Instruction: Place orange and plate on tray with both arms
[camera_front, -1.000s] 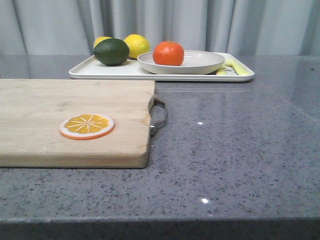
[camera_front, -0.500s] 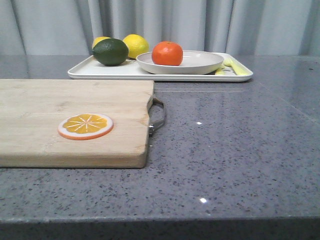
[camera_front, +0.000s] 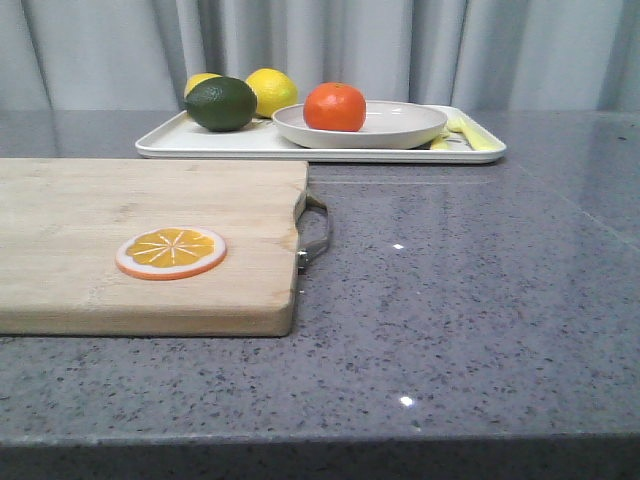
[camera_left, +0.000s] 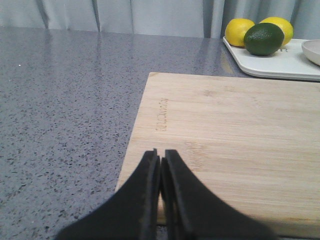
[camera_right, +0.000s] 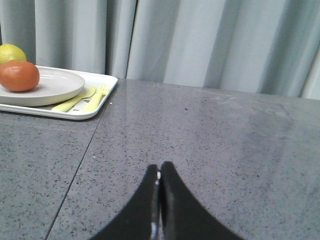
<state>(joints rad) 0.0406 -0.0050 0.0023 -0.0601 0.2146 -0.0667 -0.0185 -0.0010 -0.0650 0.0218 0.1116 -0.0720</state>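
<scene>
The orange (camera_front: 334, 107) is sitting in the plate (camera_front: 400, 126), toward the plate's left side, and the plate is resting on the white tray (camera_front: 200, 146) at the far end of the grey stone table (camera_front: 470, 300). So, judging from how things are lying, both task items are already on the tray and nothing appears left to carry.

Also on the tray, to the left of the plate, a dark green lime (camera_front: 221, 103) is lying in front of two yellow lemons (camera_front: 272, 90). At the tray's right end, just beside the plate, pale yellow cutlery (camera_front: 468, 135) is lying flat (a fork and what looks like a spoon, seen better from the right wrist camera).

Nearer the camera, well apart from the tray, a wooden cutting board (camera_front: 100, 210) with a metal handle is taking up the left half of the table. A flat orange slice (camera_front: 171, 252) is lying on it.

Neither arm is showing in the front view. The left gripper (camera_left: 160, 165) is hovering over the near edge of the cutting board with its jaws closed and holding nothing. The right gripper (camera_right: 159, 179) is hovering over bare table, well apart from the tray, jaws likewise pressed together and empty.
</scene>
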